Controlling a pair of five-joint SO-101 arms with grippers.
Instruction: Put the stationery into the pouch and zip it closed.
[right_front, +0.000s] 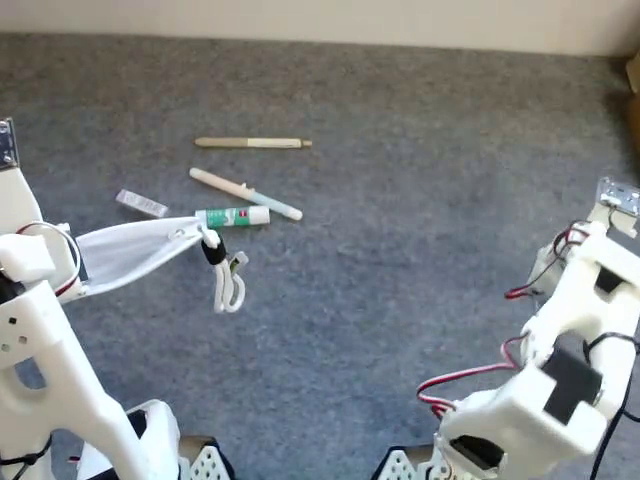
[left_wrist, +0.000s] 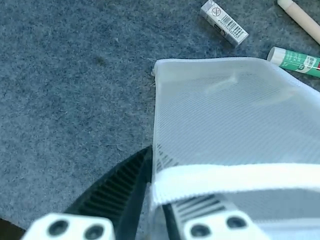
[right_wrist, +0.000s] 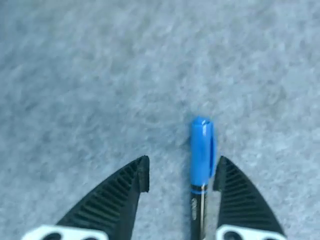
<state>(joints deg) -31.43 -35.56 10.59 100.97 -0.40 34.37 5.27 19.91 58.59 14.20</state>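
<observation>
The left gripper (left_wrist: 155, 172) is clamped on the near edge of the pouch (left_wrist: 225, 115), which hangs above the table (right_front: 420, 200). The right gripper (right_wrist: 182, 172) is spread, a blue-capped pen (right_wrist: 201, 150) between its fingers. Beyond the pouch lie a glue stick (right_front: 232, 216), a small box (right_front: 141, 203) and two pens (right_front: 245, 194), all outside it.

The left arm (right_front: 45, 370) is seen at 8 o'clock in the high view, with the left gripper (left_wrist: 152, 167) clamped on the edge of the pouch (left_wrist: 235, 110). The right arm (right_front: 565, 375) is held at 4 o'clock, and the right gripper (right_wrist: 182, 160) is pointed downward with its jaws parted.
</observation>
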